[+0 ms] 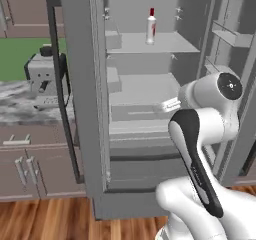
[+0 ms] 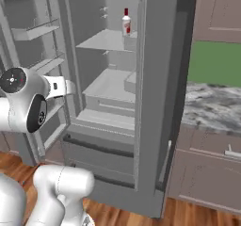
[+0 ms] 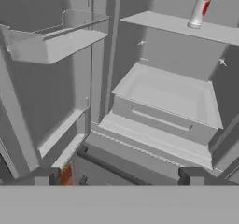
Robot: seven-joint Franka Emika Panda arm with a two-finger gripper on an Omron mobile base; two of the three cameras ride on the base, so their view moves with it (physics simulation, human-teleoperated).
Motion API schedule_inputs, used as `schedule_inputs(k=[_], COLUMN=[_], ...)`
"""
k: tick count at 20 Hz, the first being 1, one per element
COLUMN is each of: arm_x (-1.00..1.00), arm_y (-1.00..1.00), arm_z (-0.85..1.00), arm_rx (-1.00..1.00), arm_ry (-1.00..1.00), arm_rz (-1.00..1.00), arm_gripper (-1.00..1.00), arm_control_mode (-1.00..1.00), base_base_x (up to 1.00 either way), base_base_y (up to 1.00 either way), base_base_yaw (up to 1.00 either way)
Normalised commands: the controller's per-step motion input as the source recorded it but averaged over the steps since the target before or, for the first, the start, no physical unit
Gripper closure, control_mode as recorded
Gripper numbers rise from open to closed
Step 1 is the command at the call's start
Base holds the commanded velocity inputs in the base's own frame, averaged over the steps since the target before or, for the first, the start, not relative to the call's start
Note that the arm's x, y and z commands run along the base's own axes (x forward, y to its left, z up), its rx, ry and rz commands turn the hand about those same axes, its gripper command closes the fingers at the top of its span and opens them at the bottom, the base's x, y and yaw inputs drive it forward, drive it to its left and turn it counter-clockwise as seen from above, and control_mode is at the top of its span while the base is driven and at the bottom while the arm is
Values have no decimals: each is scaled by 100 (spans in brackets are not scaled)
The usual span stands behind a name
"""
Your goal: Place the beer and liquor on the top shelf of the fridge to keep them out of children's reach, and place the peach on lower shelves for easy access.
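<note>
White liquor bottle [image 1: 151,26]: upright on the fridge's [image 1: 80,84] top shelf [image 1: 150,45], above and ahead of my gripper [image 3: 119,176].
Gripper: fingers spread, nothing between them.
Orange patch, just the wood floor: seen beside one fingertip.
Lower shelves [image 3: 163,94]: straight ahead, bare, walls either side.

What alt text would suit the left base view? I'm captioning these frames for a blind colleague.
A tall grey fridge stands open with a white red-capped liquor bottle upright on its thin pale grey top shelf. The white robot arm reaches in toward the boxy-fronted lower shelves. Left of the fridge are a marbled counter and brown cabinets.
</note>
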Motion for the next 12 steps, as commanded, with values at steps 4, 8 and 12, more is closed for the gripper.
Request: schedule_inputs(k=[4, 8, 12], arm_x=[0, 0, 0], arm_y=[0, 0, 0], arm_z=[0, 0, 0], arm_rx=[0, 0, 0], arm_ry=[0, 0, 0], arm_rz=[0, 0, 0], arm_gripper=[-100, -100, -100], arm_control_mode=[100, 100, 100], base_base_x=[-78, -18, 7], base_base_y=[51, 86, 100], base_base_yaw=[43, 44, 37])
